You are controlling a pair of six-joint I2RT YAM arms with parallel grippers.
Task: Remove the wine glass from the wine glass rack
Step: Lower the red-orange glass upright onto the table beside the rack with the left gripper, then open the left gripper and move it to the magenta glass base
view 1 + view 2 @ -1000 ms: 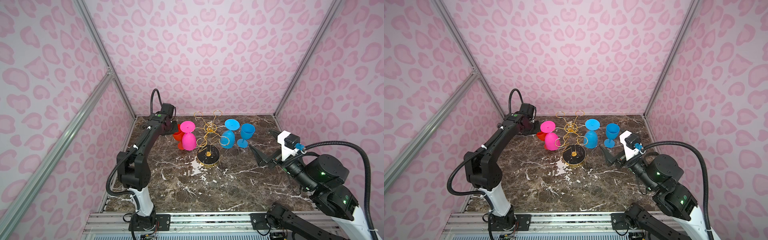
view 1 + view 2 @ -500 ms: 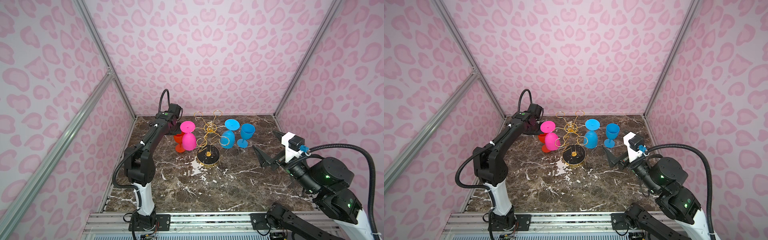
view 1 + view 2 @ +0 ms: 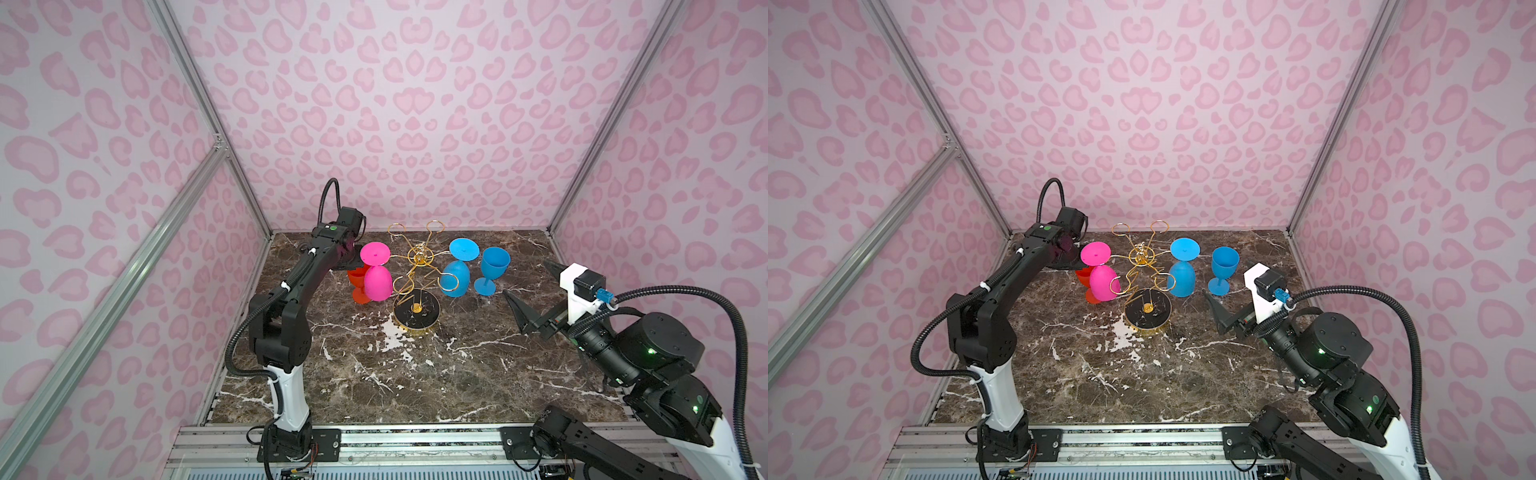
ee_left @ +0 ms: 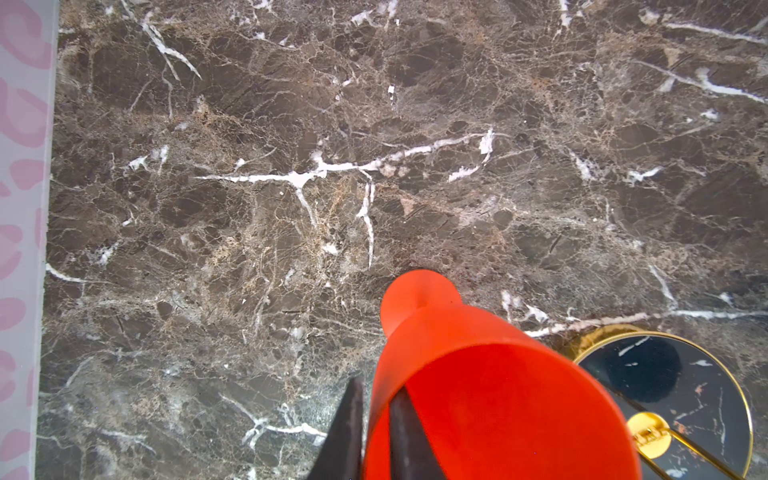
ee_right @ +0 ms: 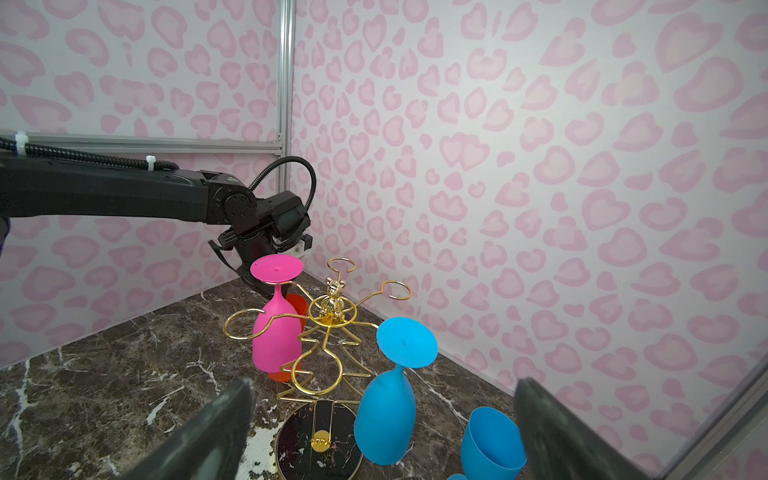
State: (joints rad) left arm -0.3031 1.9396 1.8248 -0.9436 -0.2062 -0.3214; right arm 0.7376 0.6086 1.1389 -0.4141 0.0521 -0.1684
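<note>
The gold wire wine glass rack [image 3: 419, 259] [image 3: 1142, 257] [image 5: 332, 316] stands mid-table on its round black base [image 3: 417, 318]. A pink wine glass [image 3: 377, 282] [image 5: 276, 332] and a blue wine glass [image 3: 456, 282] [image 5: 386, 415] hang upside down from its arms. An orange wine glass [image 3: 358, 279] [image 4: 498, 395] is upright on the table, left of the rack, behind the pink one. My left gripper [image 4: 376, 388] is opening slightly around its rim, one finger inside the bowl and one outside. My right gripper [image 3: 525, 278] [image 5: 382, 386] hangs wide open, right of the rack, holding nothing.
A second blue wine glass [image 3: 494, 264] [image 5: 490, 440] stands upright on the table [image 3: 415, 386], right of the rack and close to my right gripper. Pink patterned walls close in the back and both sides. The left arm stretches along the left wall.
The left arm's elbow has swung in towards the rack while the orange glass stayed beside the pink one. My right gripper has barely moved, still open.
</note>
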